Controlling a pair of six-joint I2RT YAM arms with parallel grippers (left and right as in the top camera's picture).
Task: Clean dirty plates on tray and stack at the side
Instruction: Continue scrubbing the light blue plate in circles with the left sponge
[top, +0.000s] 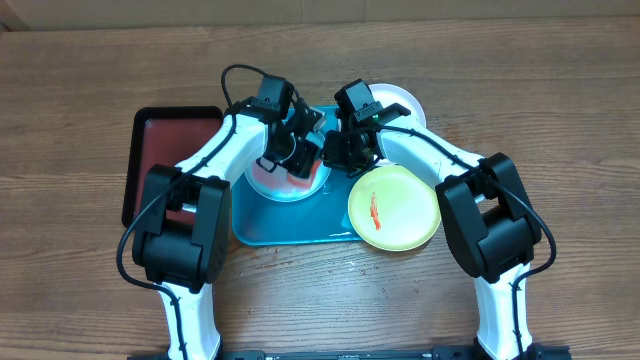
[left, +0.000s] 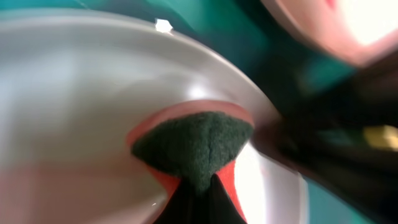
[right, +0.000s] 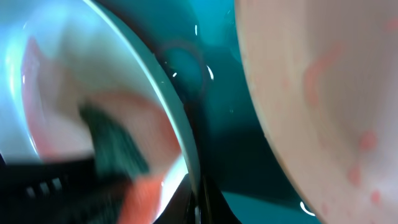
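Note:
The light blue plate (top: 268, 178) lies on the turquoise tray (top: 290, 228). My left gripper (top: 297, 160) is shut on a sponge (left: 193, 143), dark green over orange-red, and presses it onto this plate (left: 74, 93). My right gripper (top: 335, 155) is shut on the plate's right rim (right: 186, 155). The sponge shows blurred in the right wrist view (right: 115, 149). The yellow-green plate (top: 395, 207) with a red-orange smear sits at the tray's right edge. The white plate (top: 405, 100) lies behind my right arm, mostly hidden.
A black tray with a dark red inside (top: 165, 150) stands left of the turquoise tray. A pale plate with faint red marks (right: 323, 93) fills the right of the right wrist view. Bare wooden table (top: 560, 120) lies all round.

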